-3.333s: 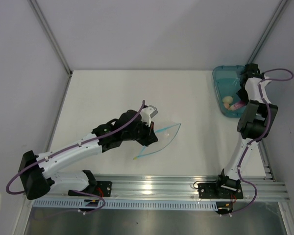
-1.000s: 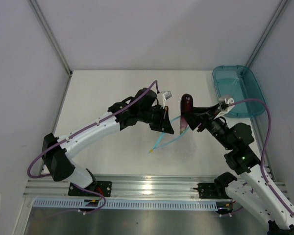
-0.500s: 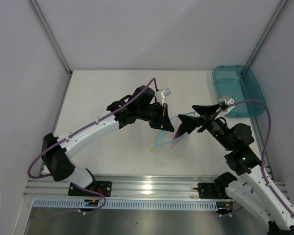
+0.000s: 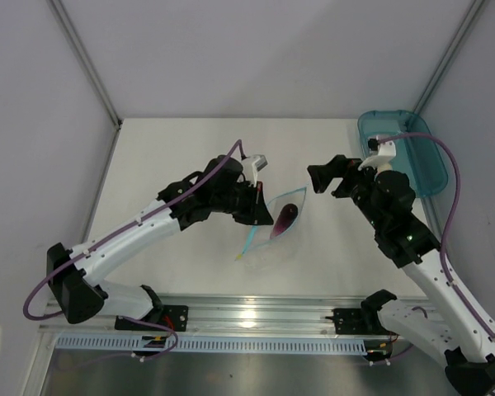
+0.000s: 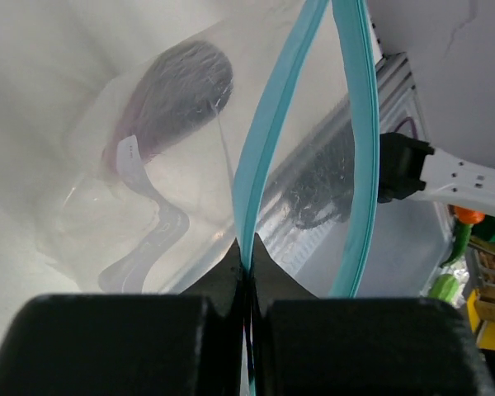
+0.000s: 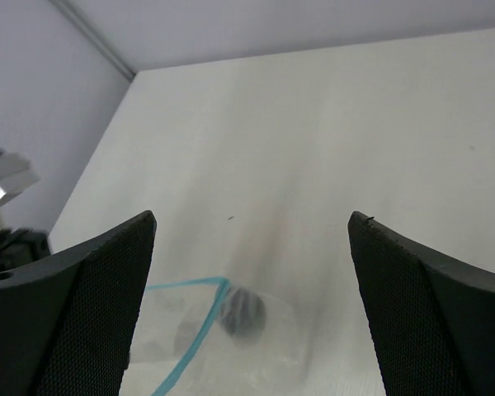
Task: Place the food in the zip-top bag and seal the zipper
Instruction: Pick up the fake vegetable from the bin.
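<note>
Since a second ago my right fingers (image 4: 332, 177) have let go of the dark purple food piece (image 4: 287, 218) and pulled back from the mouth of the zip-top bag (image 4: 280, 241). They are now hovering spread wide and empty above the desk (image 4: 181, 148), between the bag and the teal tray (image 4: 429, 169) at the far right corner. My left fingers (image 4: 261, 216) have meanwhile drawn the bag a little to the left. They are clenching tight on the zipper (image 4: 249, 243), pinching one teal-blue strand right at their tips (image 5: 249, 285), while the other strand (image 5: 356, 124) is bowing away to the right, so the mouth is standing open. The purple piece (image 5: 177, 91) is lying inside the clear bag (image 5: 91, 223), past the zipper and close to a small white label (image 5: 130, 155), with crinkled plastic around it. Through my right wrist camera I am looking down between my two parted fingers at the desk, where the purple piece (image 6: 242, 312) is showing low in the middle, behind the plastic and just right of the curving teal strip (image 6: 190, 284). Part of the bag seems to be resting on the desk, though I cannot tell how much of it my left fingers are lifting.
</note>
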{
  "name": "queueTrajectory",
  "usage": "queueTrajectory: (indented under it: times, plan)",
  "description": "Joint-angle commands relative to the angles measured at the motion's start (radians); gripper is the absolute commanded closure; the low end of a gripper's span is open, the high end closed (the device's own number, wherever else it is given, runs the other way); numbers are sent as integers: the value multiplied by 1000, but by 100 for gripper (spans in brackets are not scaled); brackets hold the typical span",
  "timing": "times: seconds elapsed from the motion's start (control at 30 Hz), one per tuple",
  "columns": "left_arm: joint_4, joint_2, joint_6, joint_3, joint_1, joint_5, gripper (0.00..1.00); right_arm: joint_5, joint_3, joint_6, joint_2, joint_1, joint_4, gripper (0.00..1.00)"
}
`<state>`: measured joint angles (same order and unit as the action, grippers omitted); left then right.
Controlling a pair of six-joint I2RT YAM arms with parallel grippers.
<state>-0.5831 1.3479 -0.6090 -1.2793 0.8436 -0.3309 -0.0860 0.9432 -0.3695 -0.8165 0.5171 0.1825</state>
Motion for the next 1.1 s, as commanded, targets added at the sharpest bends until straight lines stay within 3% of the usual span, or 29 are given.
queueTrajectory:
  times: [0.0, 0.37, 0.77, 1.07]
  plan:
    - [-15, -73, 46, 49, -6, 84, 99, -125, 144, -43, -68, -41, 130, 0]
    - [19, -185, 91, 176, -6, 167, 99, 6, 384, -106, -421, -449, 396, 0]
    - [129, -219, 110, 296, -6, 99, 99, -155, 563, -190, -734, -607, 443, 1]
    - [172, -230, 111, 343, -5, 50, 100, -258, 796, -256, -1006, -692, 564, 0]
